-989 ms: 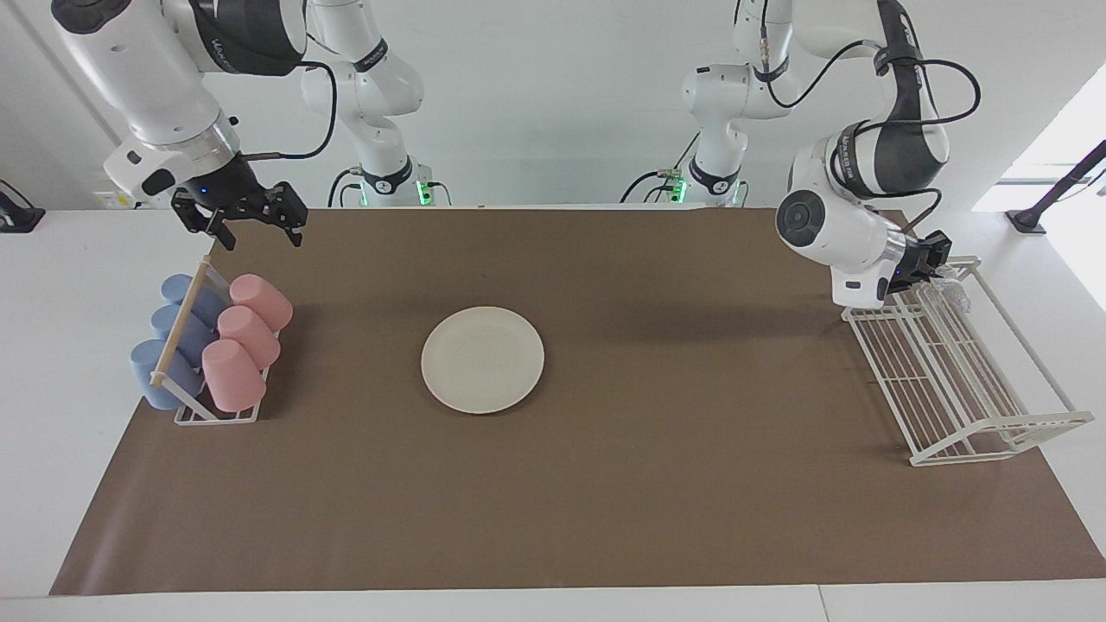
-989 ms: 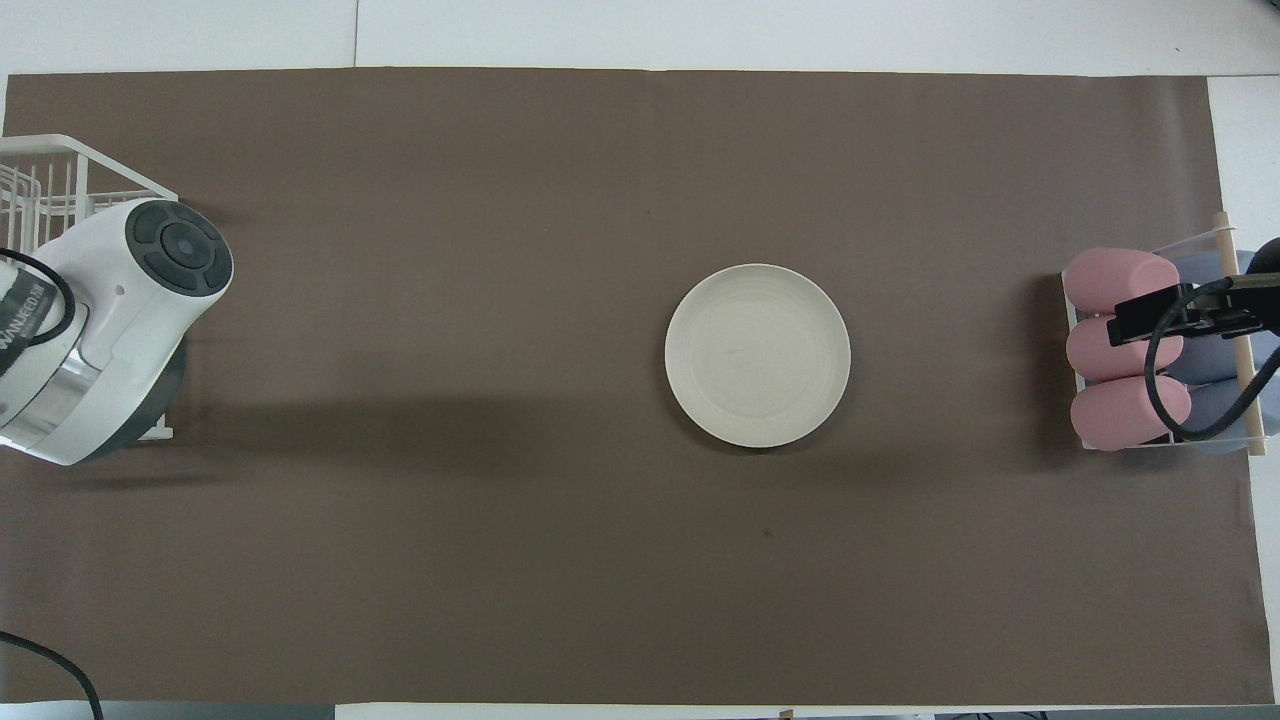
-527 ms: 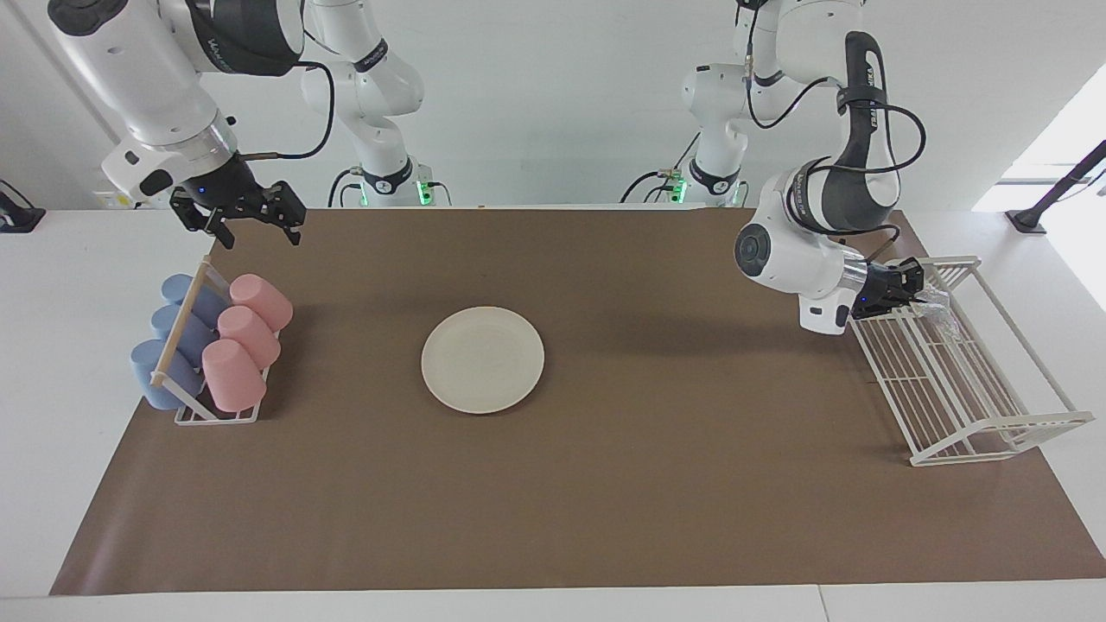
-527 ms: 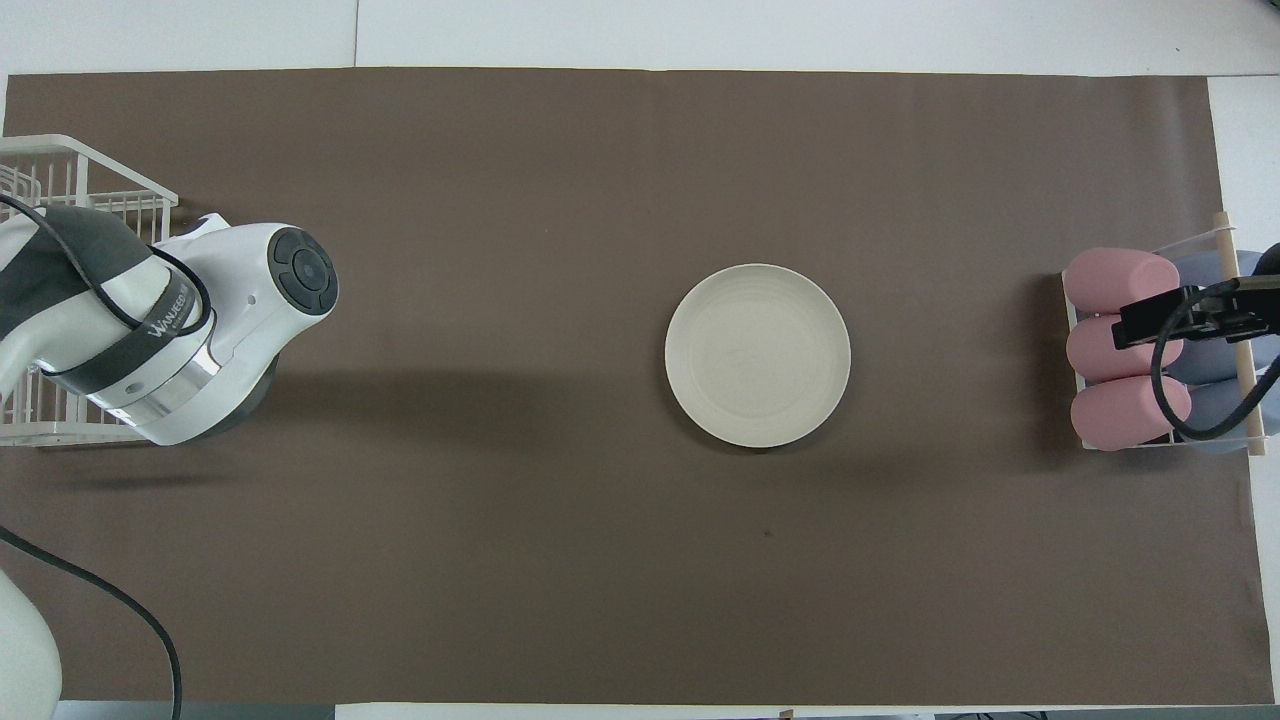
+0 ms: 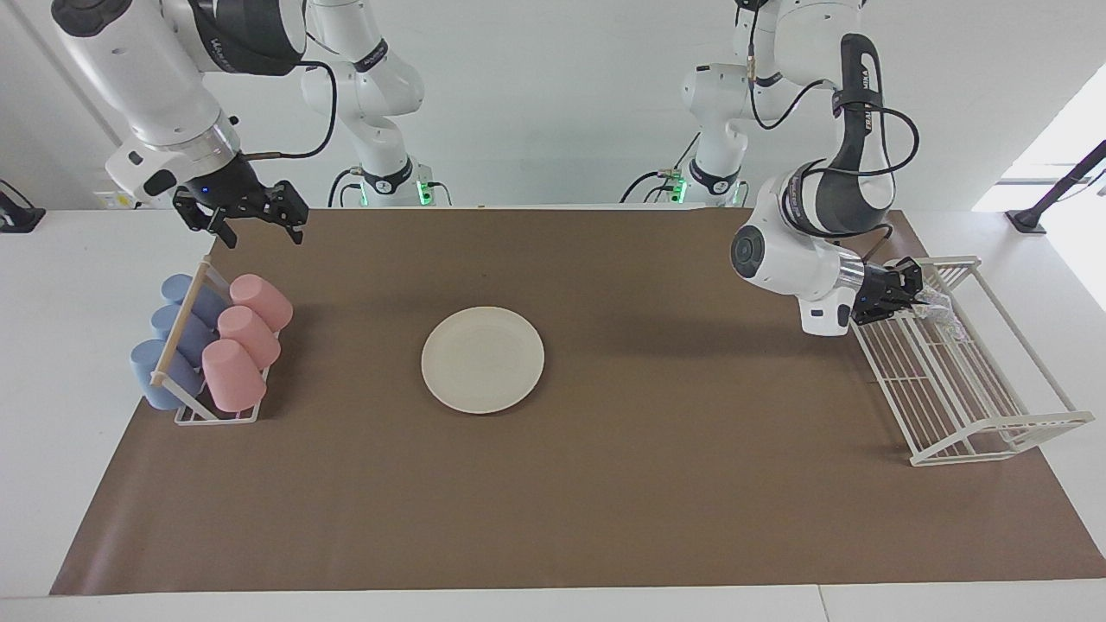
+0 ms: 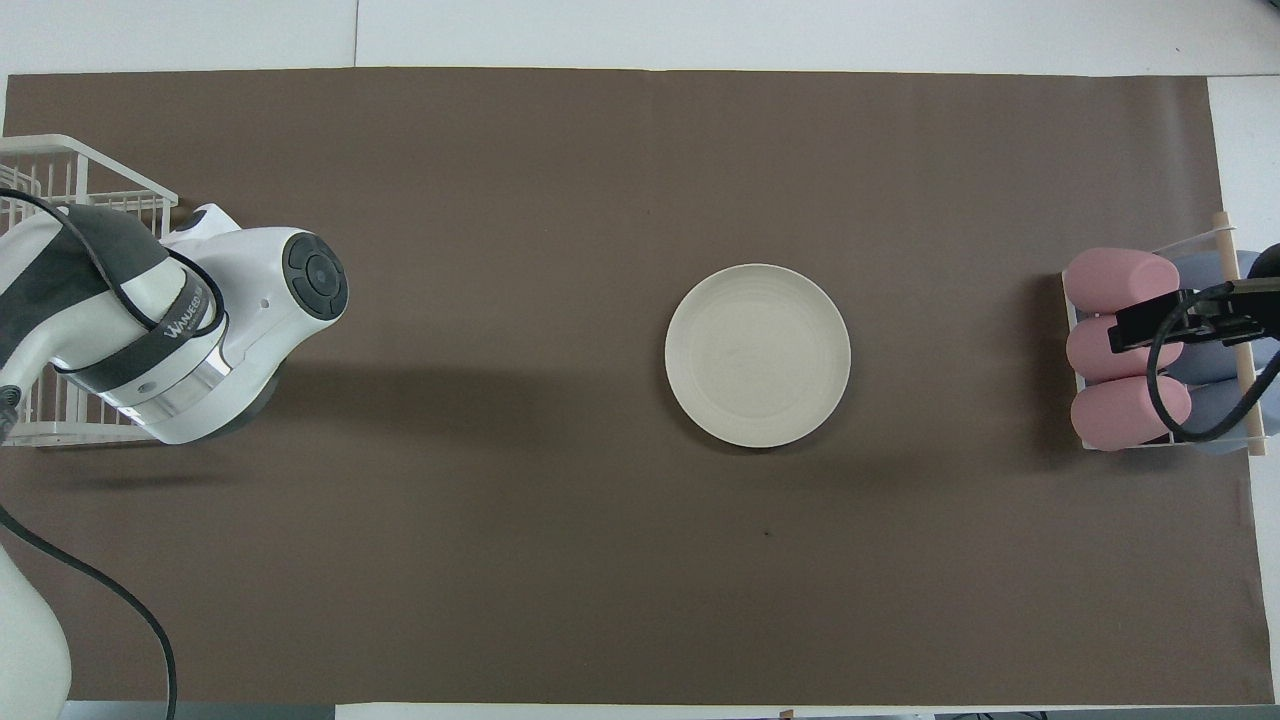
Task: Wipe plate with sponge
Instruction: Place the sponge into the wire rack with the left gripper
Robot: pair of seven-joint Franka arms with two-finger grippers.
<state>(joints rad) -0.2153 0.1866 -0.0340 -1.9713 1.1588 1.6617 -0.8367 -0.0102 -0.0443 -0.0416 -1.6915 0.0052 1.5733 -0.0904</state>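
Note:
The cream-white plate (image 5: 482,359) lies flat in the middle of the brown mat and also shows in the overhead view (image 6: 758,355). The silvery sponge (image 5: 943,308) is in my left gripper at the white wire rack (image 5: 968,397), at the end nearest the robots. My left gripper (image 5: 907,291) is low at that end of the rack, holding the sponge. In the overhead view the left arm's wrist hides both the gripper and the sponge. My right gripper (image 5: 257,229) is open and empty, waiting in the air over the mat beside the cup rack.
A cup rack (image 5: 212,341) with pink and blue cups lying on their sides stands at the right arm's end (image 6: 1130,360). The wire rack (image 6: 60,160) stands at the left arm's end. The brown mat (image 5: 605,484) covers the table.
The left arm's wrist swung toward the table's middle and the left gripper came down to the rack's end with the sponge. The right gripper barely moved.

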